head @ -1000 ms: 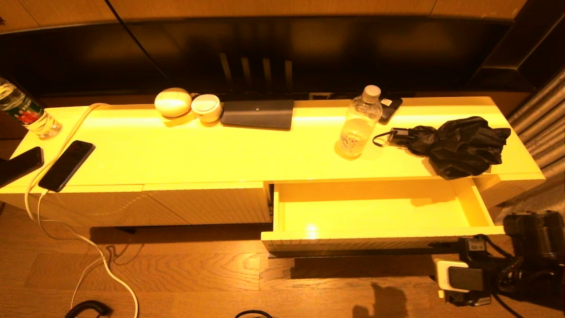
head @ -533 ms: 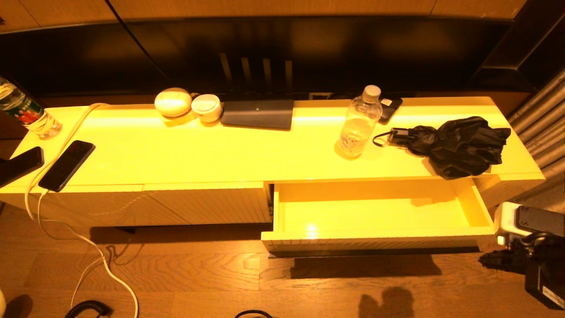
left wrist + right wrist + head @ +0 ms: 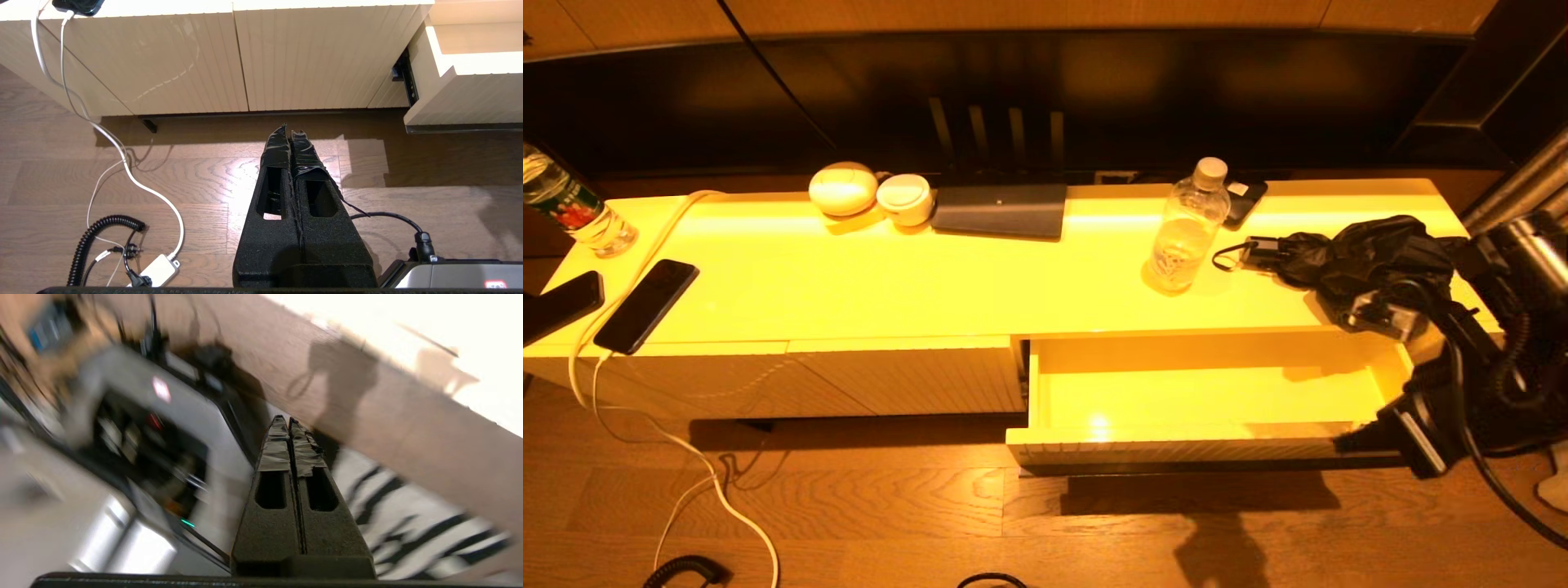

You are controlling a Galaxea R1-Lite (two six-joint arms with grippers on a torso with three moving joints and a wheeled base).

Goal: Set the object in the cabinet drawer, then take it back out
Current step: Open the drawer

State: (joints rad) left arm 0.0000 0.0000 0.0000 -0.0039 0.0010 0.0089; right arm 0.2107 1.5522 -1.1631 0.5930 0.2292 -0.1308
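The cabinet drawer (image 3: 1209,400) stands pulled out at the right end of the cabinet, its glossy inside bare; the black folded umbrella (image 3: 1372,265) lies on the worktop (image 3: 890,286) just above it, beside a clear bottle (image 3: 1186,229). The right gripper (image 3: 286,420) is near the drawer's right end, fingers pressed together, holding nothing; the left gripper (image 3: 288,130) hangs parked over the floor (image 3: 184,179), fingers likewise together and empty.

Head camera looks down; left wrist shares the cabinet drawer (image 3: 1209,392).
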